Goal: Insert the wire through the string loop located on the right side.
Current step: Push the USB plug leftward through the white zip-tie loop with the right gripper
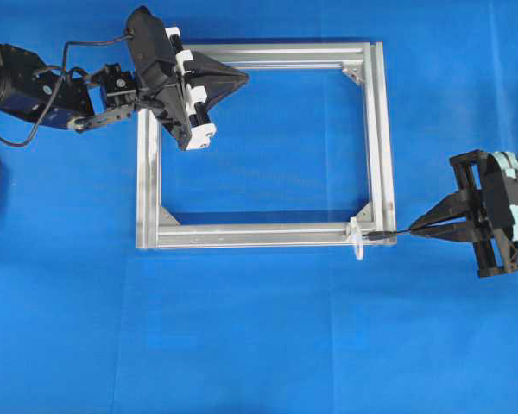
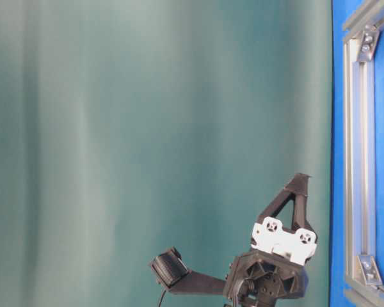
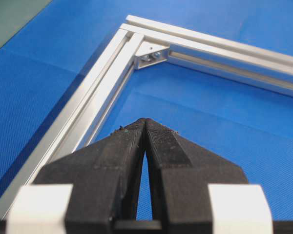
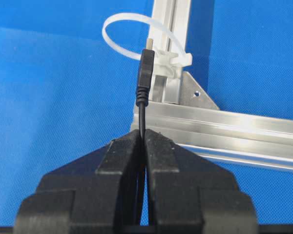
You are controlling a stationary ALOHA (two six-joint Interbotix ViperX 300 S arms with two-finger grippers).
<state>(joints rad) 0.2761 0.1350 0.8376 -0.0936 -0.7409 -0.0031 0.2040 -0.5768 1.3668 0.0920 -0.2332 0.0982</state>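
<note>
Overhead first: rectangular silver frame [image 1: 263, 147] of slotted aluminium bars lying flat on the blue cloth-covered counter [image 1: 259, 345], triangular brackets in its corners. Left gripper [image 1: 242, 78] clenched on nothing, black wedge-shaped fingers meeting in a point over the frame's upper left part. Right gripper [image 1: 414, 229] at the right edge, clamped on the wire [image 1: 393, 232], a thin black line running level toward the frame's lower right corner, plug tip pointing left. String loop [image 1: 358, 244], whitish and translucent, hanging off the frame's lower bar just left of that tip; tip short of the loop, as far as can be judged from above.

Table level: mostly a plain teal backdrop, with a strip of blue cloth and one frame bar at the right edge. Left gripper [image 2: 301, 182] seen from behind, black fingers over a white plate; wire, loop and right gripper out of sight.

Left wrist: matte black ribbed fingers [image 3: 119, 156] pressed together at the tips, frame corner and bracket beyond, fine weave of the cloth clear.

Right wrist: only view showing the plug closely. Wire [image 4: 142, 117] rising from between the closed fingers [image 4: 119, 161], ending in a dark moulded plug with a small metal tip, long axis aimed away toward the loop [image 4: 122, 31]. Loop a smooth flat white band arching left from a clasp on the frame bar; plug overlapping its near edge, passage through it impossible to tell.
</note>
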